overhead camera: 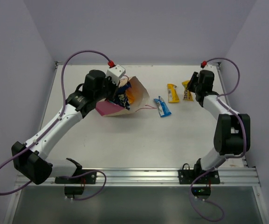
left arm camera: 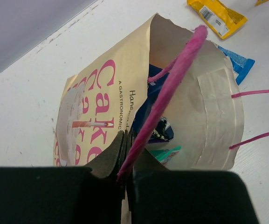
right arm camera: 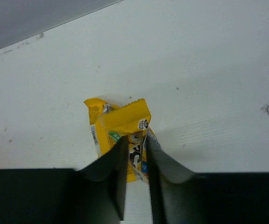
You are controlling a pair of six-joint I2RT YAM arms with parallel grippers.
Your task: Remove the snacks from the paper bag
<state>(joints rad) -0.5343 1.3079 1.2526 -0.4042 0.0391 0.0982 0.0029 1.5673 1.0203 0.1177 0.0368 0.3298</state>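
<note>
- A cream paper gift bag (overhead camera: pixel 138 96) with pink lettering and a pink side panel sits slumped on the white desk (overhead camera: pixel 125 140), left of centre. Its open mouth is turned toward the left hand (left arm camera: pixel 126 140).
- The left hand is clenched on a thin pink string handle (left arm camera: pixel 171 81). The handle runs from between the fingers up across the bag's mouth.
- The left wrist view looks into the bag, where a dark blue shiny wrapper (left arm camera: pixel 154 114) and a teal-green pouch (left arm camera: pixel 166 154) lie against the inner wall.
- A flat blue snack wrapper (overhead camera: pixel 162 107) lies on the desk just right of the bag. A long yellow snack wrapper (overhead camera: pixel 172 93) lies near it, apart from it.
- The right hand (right arm camera: pixel 135 147) is at the far right of the desk, slightly open above a small yellow crinkle-edged wrapper (right arm camera: pixel 122 119). That wrapper is low at the desk; whether it is lifted clear cannot be told.
</note>
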